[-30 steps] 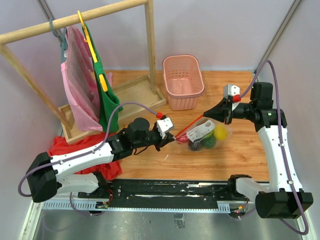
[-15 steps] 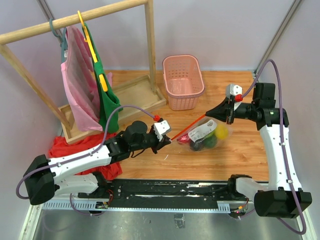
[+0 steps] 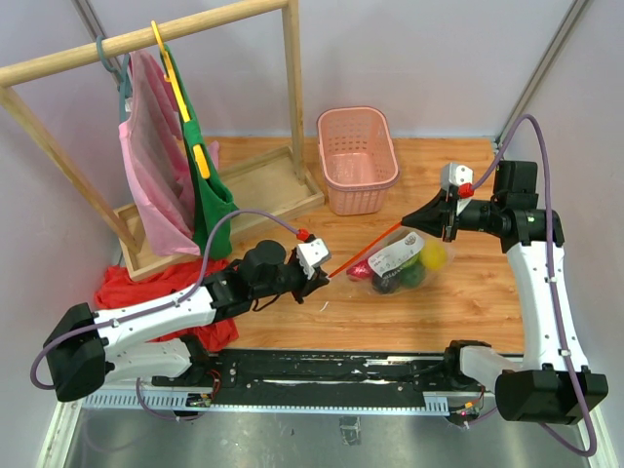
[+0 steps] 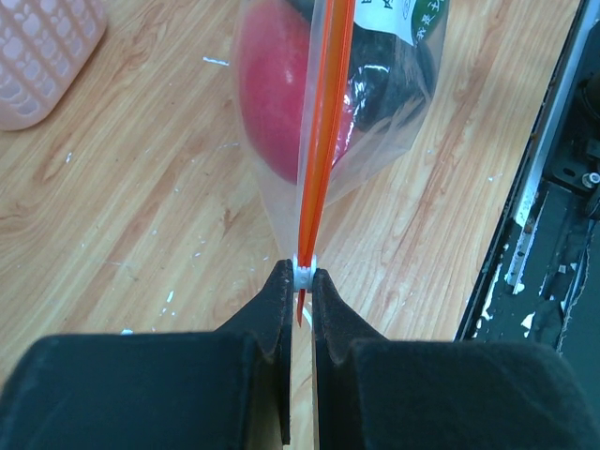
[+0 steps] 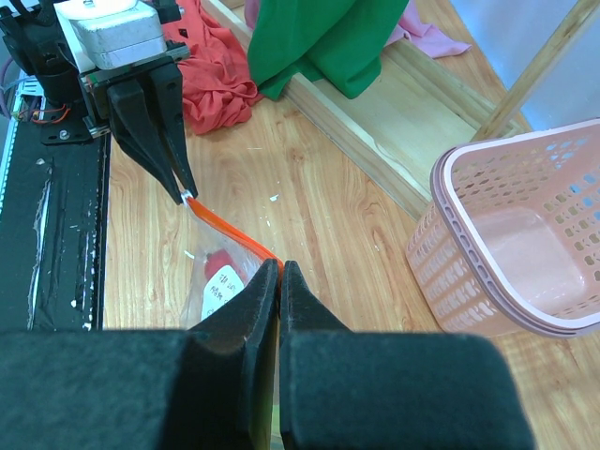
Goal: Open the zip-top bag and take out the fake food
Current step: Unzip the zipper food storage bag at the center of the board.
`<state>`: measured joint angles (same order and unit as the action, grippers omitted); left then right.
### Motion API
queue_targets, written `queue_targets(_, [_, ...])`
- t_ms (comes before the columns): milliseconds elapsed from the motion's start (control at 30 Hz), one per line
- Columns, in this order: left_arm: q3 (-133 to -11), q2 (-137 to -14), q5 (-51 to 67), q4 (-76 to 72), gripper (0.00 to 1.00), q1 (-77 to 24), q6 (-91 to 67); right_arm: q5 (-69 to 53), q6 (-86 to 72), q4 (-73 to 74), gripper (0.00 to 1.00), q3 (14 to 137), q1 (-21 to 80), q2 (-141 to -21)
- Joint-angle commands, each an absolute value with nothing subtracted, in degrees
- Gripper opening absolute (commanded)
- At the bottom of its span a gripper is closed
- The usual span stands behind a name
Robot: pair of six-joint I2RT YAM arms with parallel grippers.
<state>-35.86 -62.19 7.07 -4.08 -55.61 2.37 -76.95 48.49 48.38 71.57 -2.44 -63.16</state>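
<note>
The clear zip-top bag [image 3: 390, 263] hangs between my grippers above the wooden table, its orange-red zip strip [image 3: 363, 250] stretched taut. My left gripper [image 3: 325, 277] is shut on the white zip slider [image 4: 302, 276] at the strip's left end. My right gripper [image 3: 408, 222] is shut on the strip's right end [image 5: 279, 265]. The fake food fills the bag: a red piece [image 4: 272, 103], a dark piece [image 4: 389, 75], a yellow piece [image 3: 432, 256] and a green piece [image 3: 408, 277]. A white label [image 5: 223, 286] shows on the bag.
A pink basket [image 3: 357, 159] stands behind the bag. A wooden rack [image 3: 146, 39] with pink and green garments [image 3: 210, 205] stands at the left. A red cloth heap [image 3: 146, 288] lies under my left arm. The table's black front rail [image 4: 553, 225] runs close by.
My left gripper has pulled the slider left and toward the front edge, lengthening the taut strip. My right gripper shifted slightly right at first and now holds still.
</note>
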Motion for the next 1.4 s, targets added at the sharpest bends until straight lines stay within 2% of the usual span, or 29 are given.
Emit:
queue_targets(0, [-34.3,-61.4,5.4,-1.8,0.00,-55.1,1.7,-79.2,49.7,48.3,0.01,74.1,-3.5,-63.1])
queue_targets(267, [-33.3,-61.3,3.3,-1.8,0.02,-55.1,0.9,-79.3,50.5,49.3,0.01,74.0,-3.5,-63.1])
queue_targets(300, [-33.4,-61.3,2.8,-1.8,0.08,-55.1,0.6,-79.3,50.7,49.5,0.01,73.9,-3.5,-63.1])
queue_targets(333, [-33.5,-61.2,2.2,-2.0,0.18,-55.1,0.2,-79.3,50.9,49.7,0.01,73.9,-3.4,-63.1])
queue_targets(500, [-35.9,-58.2,2.8,-4.3,0.56,-55.0,-1.7,-79.5,52.8,52.0,0.01,73.6,-3.5,-63.1])
queue_targets(667, [-39.6,-54.2,4.0,-9.1,0.77,-55.0,-5.4,-79.5,55.9,54.9,0.01,72.9,-3.5,-62.9])
queue_targets(933, [-53.2,-60.7,4.3,-6.0,0.76,-55.0,-5.9,-79.5,60.2,59.4,0.01,72.5,-3.4,-62.6])
queue_targets(1067, [-59.0,-64.6,4.3,-1.1,0.64,-54.7,-2.7,-79.5,62.3,61.4,0.00,72.8,-3.4,-62.7])
queue_targets(1300, [-64.3,-70.1,15.7,4.4,0.58,-50.2,-1.6,-79.7,64.4,63.5,0.01,73.3,-3.4,-62.9])
queue_targets(1367, [-63.8,-71.1,17.7,4.0,0.46,-50.2,-0.4,-79.9,64.9,64.0,0.01,73.5,-3.4,-63.1])
